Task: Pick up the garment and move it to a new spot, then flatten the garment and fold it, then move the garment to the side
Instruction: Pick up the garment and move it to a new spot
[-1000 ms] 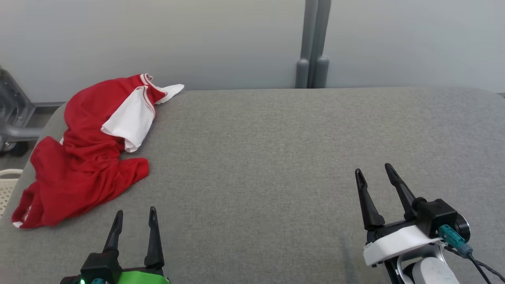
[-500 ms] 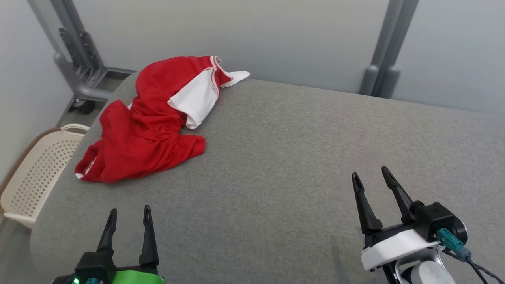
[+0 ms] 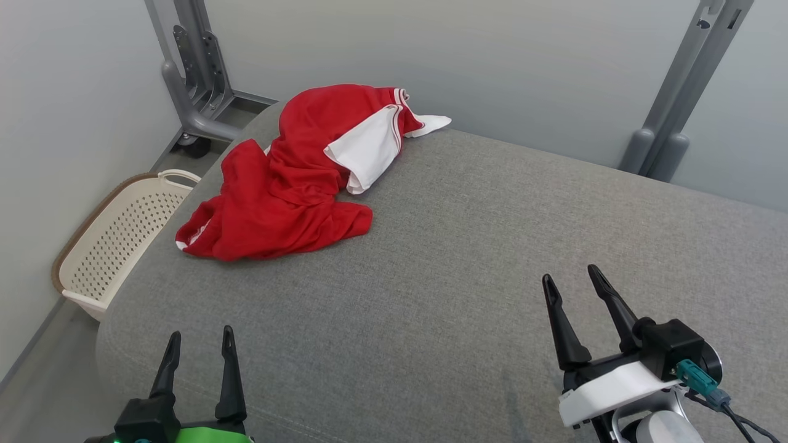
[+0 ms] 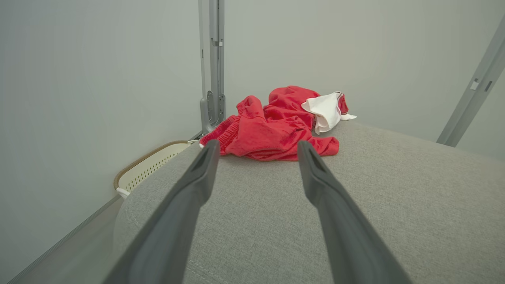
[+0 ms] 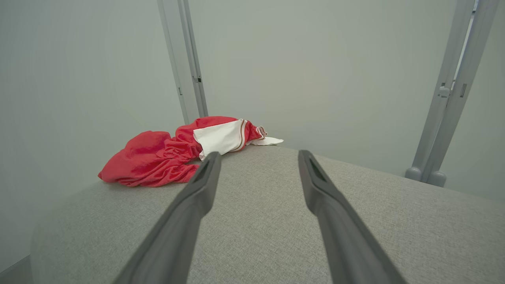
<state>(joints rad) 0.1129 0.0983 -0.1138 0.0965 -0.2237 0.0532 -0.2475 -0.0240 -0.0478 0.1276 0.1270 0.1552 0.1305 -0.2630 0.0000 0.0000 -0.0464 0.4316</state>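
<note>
**Both grippers open, garment waiting at the far left**

Nearest to the robot, the left gripper (image 3: 202, 332) and the right gripper (image 3: 569, 274) are hovering over the near part of the grey pad (image 3: 468, 246). Both are standing with the fingers fully apart and are holding nothing. A bare stretch of pad is lying between them and the garment (image 3: 289, 191).

The garment is sitting on the far left corner of the pad, well apart from both grippers. In the left wrist view it is lying straight ahead, framed between the two fingers. From the right gripper it is lying ahead and clearly to the left. So I judge the left arm is the nearer one, reaching forward and not sideways. The garment's long axis is running from the near left, at the pad's edge by the basket (image 3: 117, 240), to the far right.

It is looking crumpled: red, slightly shiny cloth in heaped folds, with a white panel with striped trim on top. A white tip is pointing out at the far end.
</note>
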